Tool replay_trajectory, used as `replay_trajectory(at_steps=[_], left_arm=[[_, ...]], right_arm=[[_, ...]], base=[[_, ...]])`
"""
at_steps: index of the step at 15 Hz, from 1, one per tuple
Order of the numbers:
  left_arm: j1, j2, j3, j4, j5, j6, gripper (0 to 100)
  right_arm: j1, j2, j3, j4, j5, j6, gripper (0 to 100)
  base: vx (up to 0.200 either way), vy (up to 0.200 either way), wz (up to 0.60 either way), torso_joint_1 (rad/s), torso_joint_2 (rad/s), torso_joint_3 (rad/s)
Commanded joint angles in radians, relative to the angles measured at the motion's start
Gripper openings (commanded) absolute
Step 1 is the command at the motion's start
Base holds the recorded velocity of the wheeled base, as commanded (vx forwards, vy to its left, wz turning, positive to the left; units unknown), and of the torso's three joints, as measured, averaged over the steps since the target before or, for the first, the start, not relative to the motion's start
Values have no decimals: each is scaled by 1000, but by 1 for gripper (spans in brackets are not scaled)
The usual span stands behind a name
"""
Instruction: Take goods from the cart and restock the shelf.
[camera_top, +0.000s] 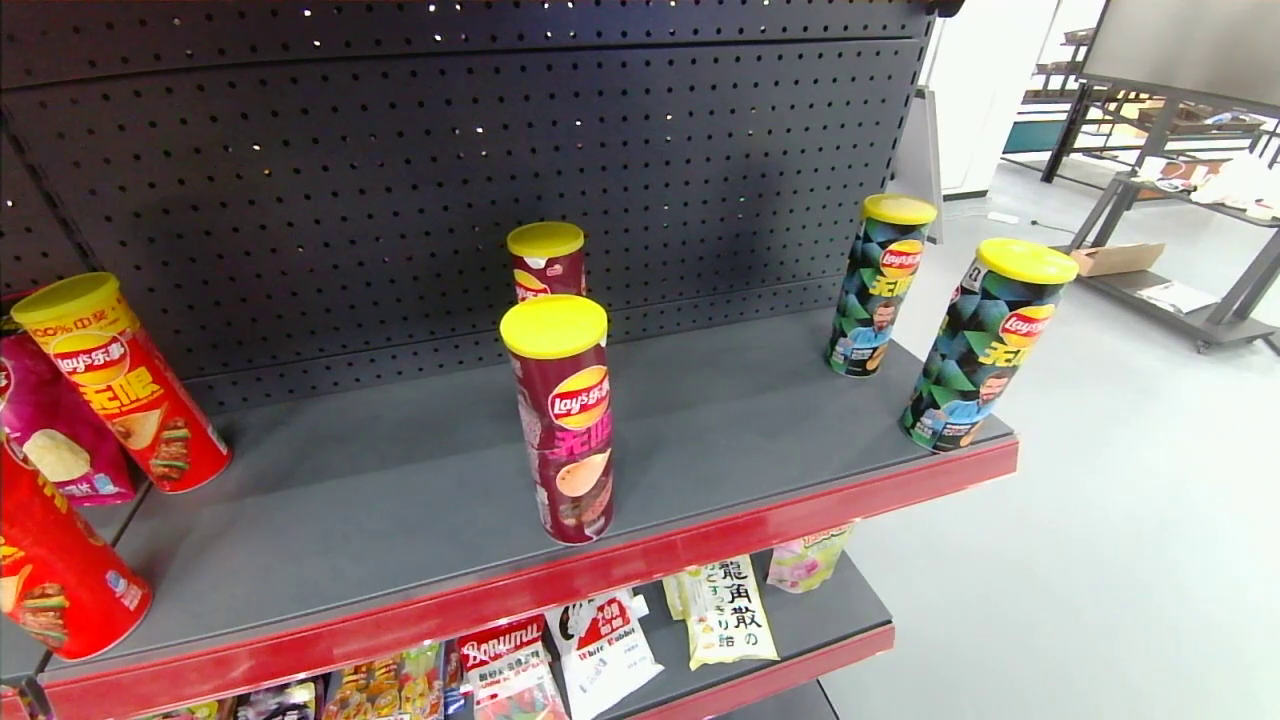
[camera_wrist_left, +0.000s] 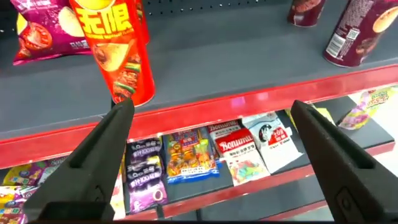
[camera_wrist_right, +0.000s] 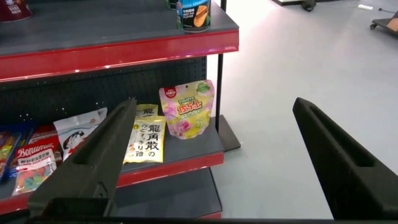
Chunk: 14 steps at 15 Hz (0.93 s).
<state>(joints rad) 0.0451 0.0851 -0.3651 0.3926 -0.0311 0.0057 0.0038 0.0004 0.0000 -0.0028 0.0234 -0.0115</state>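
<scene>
On the grey shelf (camera_top: 420, 480) with a red front edge stand chip cans with yellow lids: two maroon cans (camera_top: 565, 430) (camera_top: 547, 262) in the middle, two dark green-patterned cans (camera_top: 885, 285) (camera_top: 985, 345) at the right end, and red cans (camera_top: 125, 385) (camera_top: 50, 570) at the left beside a purple chip bag (camera_top: 50, 425). My left gripper (camera_wrist_left: 211, 124) is open and empty in front of the shelf edge, below a red can (camera_wrist_left: 121, 53). My right gripper (camera_wrist_right: 214, 118) is open and empty, facing the lower shelf's right end.
The lower shelf (camera_wrist_right: 186, 165) holds snack bags: candy packs (camera_wrist_left: 242, 152), a yellow-white bag (camera_wrist_right: 144, 134) and a pink-green pouch (camera_wrist_right: 186, 109). Open grey floor (camera_top: 1120, 520) lies right of the shelf. A metal rack (camera_top: 1180, 300) stands far back right.
</scene>
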Motion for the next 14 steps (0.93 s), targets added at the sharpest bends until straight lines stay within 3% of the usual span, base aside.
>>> replay_trajectory(at_steps=[1, 6, 13, 14], left_arm=[[-4, -15, 15, -12, -1, 8, 100], [-44, -71, 71, -24, -6, 20, 100], [-42, -79, 146, -32, -33, 14, 100], [-44, -79, 167, -55, -49, 7, 100]], right_arm=[[1, 1, 0, 0, 0, -2, 100], [1, 0, 0, -2, 0, 1, 100], [1, 0, 0, -2, 6, -2, 100], [1, 6, -17, -11, 46, -4, 100]], base=[[0, 0, 600, 2, -2, 2], [0, 0, 600, 3, 0, 0], [0, 0, 0, 0, 0, 0], [0, 0, 0, 0, 0, 0]])
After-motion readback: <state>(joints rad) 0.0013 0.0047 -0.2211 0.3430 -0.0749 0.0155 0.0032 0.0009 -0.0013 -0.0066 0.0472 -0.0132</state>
